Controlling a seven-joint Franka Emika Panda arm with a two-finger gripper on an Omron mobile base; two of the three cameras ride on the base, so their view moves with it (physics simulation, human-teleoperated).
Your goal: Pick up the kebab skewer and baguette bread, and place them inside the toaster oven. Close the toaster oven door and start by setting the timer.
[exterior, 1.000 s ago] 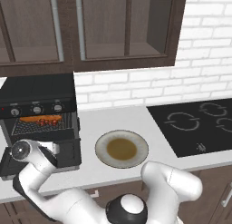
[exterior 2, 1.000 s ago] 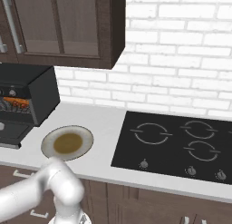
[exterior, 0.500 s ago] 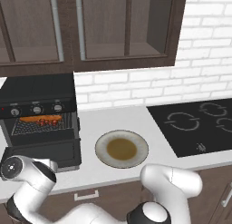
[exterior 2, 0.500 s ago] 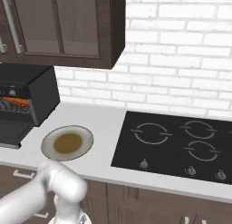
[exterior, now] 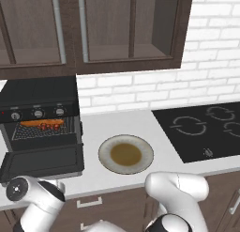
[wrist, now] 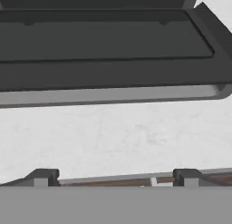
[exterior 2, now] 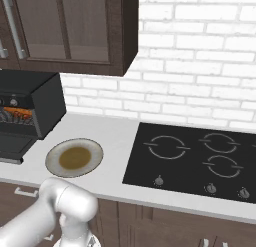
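Note:
The toaster oven [exterior: 40, 118] stands at the counter's left with its door [exterior: 43, 162] dropped flat. On its wire rack lie the orange-brown baguette bread [exterior: 33, 124] and, in front of it, the kebab skewer [exterior: 52, 127] with red chunks. Both also show as an orange-red streak on the rack in the right base view, the baguette bread [exterior 2: 15, 112] plainest. In the hand view my gripper [wrist: 114, 177] is open and holds nothing. It sits low at the counter's front edge, facing the toaster oven door [wrist: 104, 39] and its grey front lip.
An empty round plate [exterior: 125, 154] with a brown centre sits right of the oven. The black stovetop [exterior: 206, 130] takes up the right of the counter. Dark wall cabinets [exterior: 93, 29] hang above. Bare white counter [wrist: 118, 137] lies between my fingertips and the door.
My hand has sunk and drawn back from in front of the oven door to the counter's front edge. The jaws stayed open. The food, plate and door have not moved.

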